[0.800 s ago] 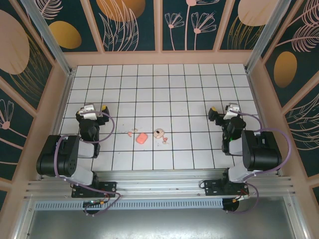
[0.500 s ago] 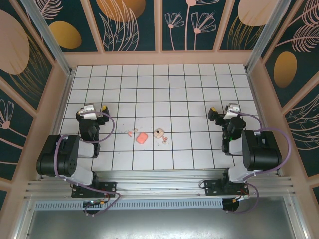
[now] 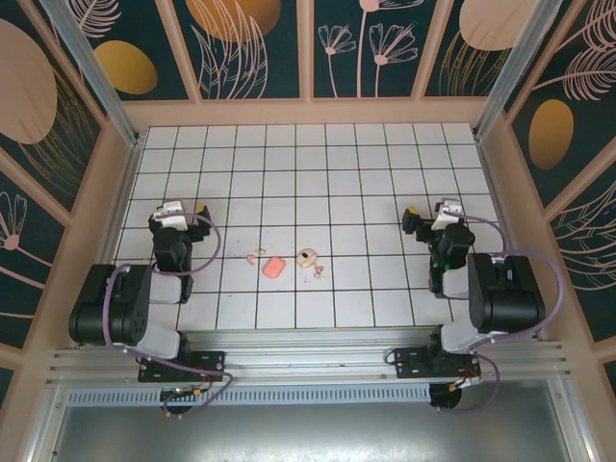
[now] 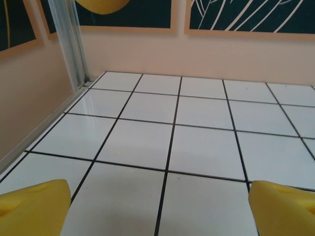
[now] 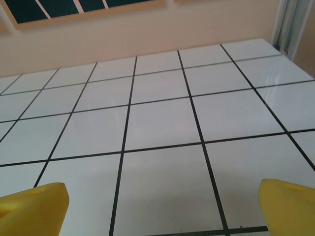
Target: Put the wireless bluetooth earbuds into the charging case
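Top external view showed me two earbuds (image 3: 318, 272) loose on the near-centre tiles, flanking one salmon-pink block (image 3: 274, 268) and one round pale piece (image 3: 306, 257), and farther out, left gripper (image 3: 177, 212) and right gripper (image 3: 429, 214), jaws spread, empty.

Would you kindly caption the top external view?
Tiny earbuds lie beside a salmon-pink block on the tiled table, untouched.

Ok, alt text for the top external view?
Two tiny pale earbuds flank a salmon-pink block and a pale round piece on the tiled table. The left gripper and right gripper sit open, well apart from them.
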`<action>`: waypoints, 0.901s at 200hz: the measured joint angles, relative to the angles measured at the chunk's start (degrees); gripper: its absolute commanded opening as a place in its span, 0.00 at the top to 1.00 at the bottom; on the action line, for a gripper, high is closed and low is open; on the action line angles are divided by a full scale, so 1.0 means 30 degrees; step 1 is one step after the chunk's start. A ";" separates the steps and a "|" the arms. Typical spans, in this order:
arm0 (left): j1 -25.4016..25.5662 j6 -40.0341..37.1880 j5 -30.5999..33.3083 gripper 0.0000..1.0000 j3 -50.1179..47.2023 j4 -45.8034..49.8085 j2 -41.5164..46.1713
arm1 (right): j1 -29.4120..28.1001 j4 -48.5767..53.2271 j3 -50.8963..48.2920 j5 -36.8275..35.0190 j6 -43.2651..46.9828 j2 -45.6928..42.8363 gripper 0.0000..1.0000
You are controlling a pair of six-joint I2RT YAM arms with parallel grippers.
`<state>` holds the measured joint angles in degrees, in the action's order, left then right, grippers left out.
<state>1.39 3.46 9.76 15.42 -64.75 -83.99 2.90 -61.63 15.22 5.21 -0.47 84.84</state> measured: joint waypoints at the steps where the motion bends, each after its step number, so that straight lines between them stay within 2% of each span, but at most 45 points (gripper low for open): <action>1: 0.0000 -0.0007 -0.0007 0.17 0.0058 0.0095 0.0051 | 0.0000 0.0102 0.0044 0.0000 -0.0015 -0.0058 0.01; 28: 0.0000 0.1209 -0.0197 0.24 0.2594 0.4408 0.2521 | -0.0226 0.6936 0.3869 -0.0685 -0.1333 -0.2463 0.01; 54: 0.0168 0.3694 -0.0772 0.26 0.5093 0.7672 0.3905 | -0.1107 1.3202 0.8714 -0.0954 -0.2980 -0.3045 0.01; 73: 0.0816 0.5202 -0.1122 0.30 0.6783 1.0586 0.3942 | -0.3118 1.7231 1.0688 -0.1479 -0.3563 -0.3417 0.02; 99: 0.2346 0.6419 -0.1821 0.34 0.9857 1.5482 0.2907 | -0.6543 2.2403 1.2145 -0.1821 -0.4721 -0.3483 0.14; 111: 0.3235 0.6608 -0.2302 0.34 1.1395 1.7435 0.2200 | -0.7832 2.4232 1.2429 -0.1843 -0.5399 -0.3475 0.18; 134: 0.4524 0.6812 -0.3293 0.34 1.2728 2.0210 0.1778 | -1.0316 2.7037 1.3442 -0.1894 -0.6142 -0.3118 0.19; 153: 0.4699 0.6819 -0.3796 0.33 1.2750 2.2097 0.1778 | -1.2335 2.8713 1.5555 -0.1872 -0.5843 -0.1902 0.19; 180: 0.4663 0.6812 -0.3978 0.33 1.2684 2.4436 0.1778 | -1.4141 3.0316 1.8229 -0.1872 -0.4583 0.0219 0.23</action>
<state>15.38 23.90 -2.17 53.47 8.56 -78.65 -39.53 29.32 69.91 -0.40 -14.22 85.49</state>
